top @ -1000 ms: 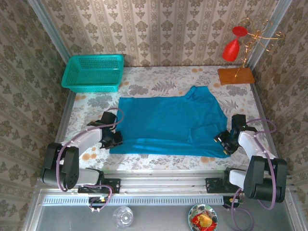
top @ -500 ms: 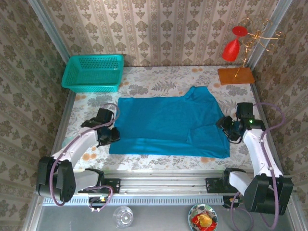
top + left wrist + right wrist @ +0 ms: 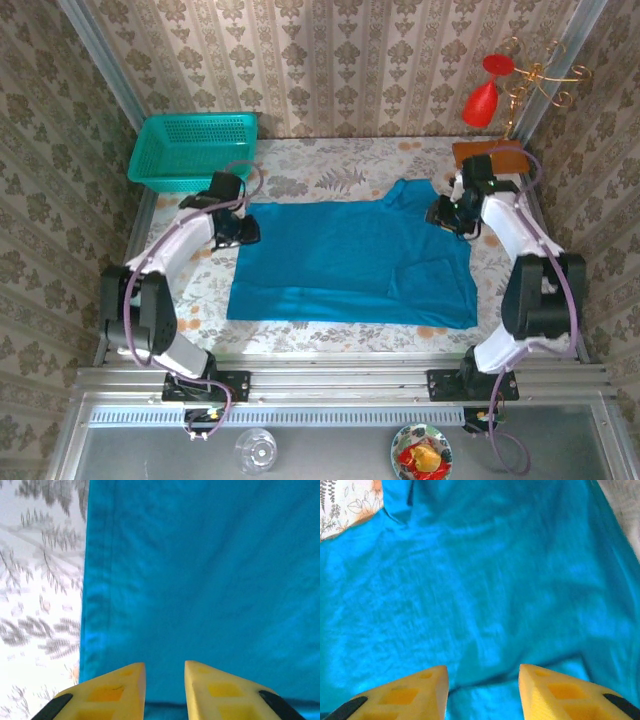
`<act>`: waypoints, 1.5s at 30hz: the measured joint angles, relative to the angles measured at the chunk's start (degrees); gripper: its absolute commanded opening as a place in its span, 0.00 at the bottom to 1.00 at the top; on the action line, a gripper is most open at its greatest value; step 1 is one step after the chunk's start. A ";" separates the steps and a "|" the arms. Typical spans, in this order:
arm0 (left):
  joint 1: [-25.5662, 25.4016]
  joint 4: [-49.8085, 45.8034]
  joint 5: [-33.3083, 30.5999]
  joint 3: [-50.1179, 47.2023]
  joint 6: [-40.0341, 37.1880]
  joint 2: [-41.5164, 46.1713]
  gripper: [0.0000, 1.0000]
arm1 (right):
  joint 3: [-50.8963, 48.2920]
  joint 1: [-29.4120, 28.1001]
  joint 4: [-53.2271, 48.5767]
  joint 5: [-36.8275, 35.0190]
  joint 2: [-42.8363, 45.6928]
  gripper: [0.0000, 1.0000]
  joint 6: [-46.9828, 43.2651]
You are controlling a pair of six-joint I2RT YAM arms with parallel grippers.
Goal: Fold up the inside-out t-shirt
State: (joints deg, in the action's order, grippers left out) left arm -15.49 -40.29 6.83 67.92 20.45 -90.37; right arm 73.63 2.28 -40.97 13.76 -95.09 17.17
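Note:
The teal-blue t-shirt (image 3: pixel 350 262) lies spread flat on the floral table, with a folded-over sleeve patch near its right side. My left gripper (image 3: pixel 245 229) is at the shirt's far left corner. In the left wrist view its yellow fingers (image 3: pixel 122 687) stand open with a narrow gap well above the cloth (image 3: pixel 210 575), next to the shirt's left hem. My right gripper (image 3: pixel 438 214) is at the far right corner, beside the raised sleeve. In the right wrist view it (image 3: pixel 482 675) is partly open over a fold line in the fabric (image 3: pixel 470 590).
A teal mesh basket (image 3: pixel 192 150) sits at the back left. A wooden-based stand (image 3: pixel 490 156) with one red glass (image 3: pixel 482 100) is at the back right, close behind the right arm. A clear glass (image 3: pixel 255 450) and a bowl (image 3: pixel 422 452) sit in front of the rail.
Both grippers have moved from the shirt's near corners up to its far corners. The shirt lies about as before.

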 measured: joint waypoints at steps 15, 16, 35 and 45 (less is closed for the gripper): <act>3.17 -1.75 -0.70 15.04 -3.82 -15.61 0.28 | 41.57 -0.59 -5.73 -8.57 -36.81 0.31 -13.27; 3.21 -1.73 -0.72 15.13 -3.85 -15.78 0.28 | 44.19 -0.59 -6.36 -9.14 -38.84 0.32 -14.01; 4.35 -4.02 -1.14 18.38 -4.96 -21.03 0.28 | 68.41 -0.57 -14.84 -8.83 -56.17 0.24 -16.92; 5.38 -4.48 -1.09 24.52 -5.99 -22.86 0.29 | 66.66 -0.59 -14.95 -7.63 -55.45 0.38 -15.47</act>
State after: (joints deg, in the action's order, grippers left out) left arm -10.11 -44.77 5.74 92.44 14.46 -113.23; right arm 140.29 1.69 -55.92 6.13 -150.54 1.69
